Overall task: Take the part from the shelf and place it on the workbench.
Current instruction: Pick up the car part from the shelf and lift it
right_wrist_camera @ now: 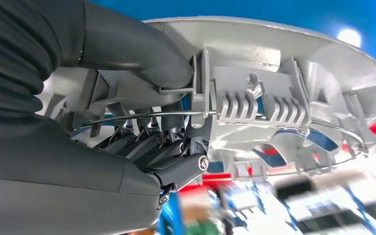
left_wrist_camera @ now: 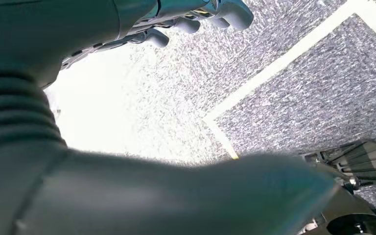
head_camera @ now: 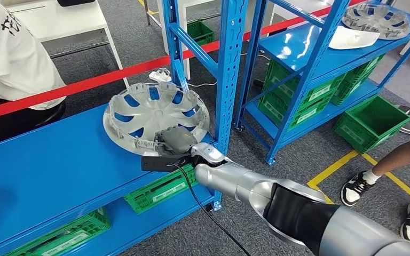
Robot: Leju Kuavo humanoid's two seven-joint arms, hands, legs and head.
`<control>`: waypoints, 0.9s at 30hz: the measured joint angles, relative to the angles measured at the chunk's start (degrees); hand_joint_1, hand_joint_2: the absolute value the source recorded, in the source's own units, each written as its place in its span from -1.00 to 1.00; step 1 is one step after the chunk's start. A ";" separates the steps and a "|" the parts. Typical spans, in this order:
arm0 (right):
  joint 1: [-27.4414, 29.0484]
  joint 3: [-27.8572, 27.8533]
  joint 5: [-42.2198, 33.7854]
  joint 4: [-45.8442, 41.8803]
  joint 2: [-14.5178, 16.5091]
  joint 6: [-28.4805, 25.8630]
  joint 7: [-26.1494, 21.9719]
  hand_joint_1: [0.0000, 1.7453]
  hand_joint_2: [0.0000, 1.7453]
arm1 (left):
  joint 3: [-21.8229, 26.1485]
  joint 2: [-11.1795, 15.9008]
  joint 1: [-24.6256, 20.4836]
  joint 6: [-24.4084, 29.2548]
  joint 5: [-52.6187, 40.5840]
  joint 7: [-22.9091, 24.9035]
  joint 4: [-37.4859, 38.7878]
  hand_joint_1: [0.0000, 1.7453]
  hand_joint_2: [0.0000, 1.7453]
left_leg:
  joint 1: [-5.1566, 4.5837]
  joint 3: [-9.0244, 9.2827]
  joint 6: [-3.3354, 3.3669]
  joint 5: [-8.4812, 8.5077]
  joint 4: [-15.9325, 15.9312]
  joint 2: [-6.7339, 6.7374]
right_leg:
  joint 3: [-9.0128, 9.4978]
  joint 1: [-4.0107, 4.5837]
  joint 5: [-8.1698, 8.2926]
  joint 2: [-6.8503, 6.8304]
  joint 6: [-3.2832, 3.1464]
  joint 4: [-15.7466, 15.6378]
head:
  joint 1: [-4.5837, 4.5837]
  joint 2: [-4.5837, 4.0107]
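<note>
The round silver plastic wheel cover point(head_camera: 155, 118) lies with its inner side up on the wide blue metal shelf board point(head_camera: 48, 170), near the blue upright post point(head_camera: 229, 69) of the rack. The right hand point(head_camera: 177, 141) comes in from the lower right on its silver arm and holds the cover at the near rim. In the right wrist view the thick grey thumb point(right_wrist_camera: 142, 49) presses on one side of the rim wall and the dark fingers point(right_wrist_camera: 152, 144) are curled against the other side, by the thin wire ring, so the fingers are clamped on the wheel cover point(right_wrist_camera: 274, 93). The left hand point(left_wrist_camera: 127, 161) hangs above grey carpet floor point(left_wrist_camera: 293, 98) with a pale line on it; its fingers point(left_wrist_camera: 196, 22) are stretched out open, with nothing between them and the thumb. Under the shelf board stand green plastic crates point(head_camera: 160, 189). A red barrier tape point(head_camera: 107, 77) runs behind the rack. A second blue rack point(head_camera: 320, 58) to the right carries another silver wheel cover point(head_camera: 376, 20). A person in a white shirt point(head_camera: 10, 58) sits at the left, and another person's feet in black and white shoes point(head_camera: 357, 188) stand at the right.
</note>
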 joint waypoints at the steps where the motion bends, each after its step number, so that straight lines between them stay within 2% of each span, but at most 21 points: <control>1: -0.19 -0.28 -0.73 -2.58 -0.19 -0.26 -1.00 1.00 1.00 | 0.00 0.00 -0.01 0.00 -0.23 -0.17 0.00 -1.00 1.00 | 0.00 -0.02 0.00 0.00 0.00 0.01 | -0.04 0.00 0.00 0.02 0.00 0.00 | 0.00 0.00; 8: -3.28 -0.89 -3.10 -25.27 -0.57 -1.72 -7.01 1.00 1.00 | 0.00 -0.26 -0.32 -0.01 -1.33 -0.63 0.00 -1.00 1.00 | 0.01 -0.12 -0.02 -0.01 -0.02 -0.05 | -0.16 0.03 -0.10 -0.02 -0.09 0.01 | -0.01 0.00; 13: -4.01 -0.52 -1.80 -39.36 -0.55 -3.81 -7.96 1.00 1.00 | 0.01 -0.48 -0.40 0.00 -1.53 -0.91 0.02 -1.00 1.00 | 0.02 -0.11 -0.15 -0.12 -0.03 -0.06 | -0.11 0.04 -0.22 -0.03 -0.12 0.00 | 0.00 0.00; 16: -4.09 -0.03 -1.82 -43.30 -0.62 -4.41 -8.96 1.00 1.00 | 0.02 -0.52 -0.40 0.04 -1.61 -1.03 0.02 -1.00 1.00 | 0.02 -0.10 -0.15 -0.14 -0.02 -0.05 | -0.10 0.03 -0.22 -0.03 -0.12 -0.01 | 0.00 0.00; 22: -4.01 0.47 -1.80 -45.33 -0.81 -4.88 -9.88 1.00 1.00 | 0.09 -0.53 -0.35 0.16 -1.63 -1.07 0.04 -1.00 1.00 | 0.01 -0.10 -0.15 -0.14 -0.02 -0.05 | -0.10 0.02 -0.21 -0.03 -0.11 -0.01 | 0.00 0.00; 27: -3.43 5.45 -0.63 -53.03 -1.42 -6.97 -8.48 1.00 1.00 | 1.36 -0.66 -0.28 1.75 -1.61 -0.97 0.12 -1.00 1.00 | 0.02 -0.05 -0.15 -0.13 0.00 -0.05 | -0.05 0.02 -0.18 -0.03 -0.09 -0.01 | 0.00 0.00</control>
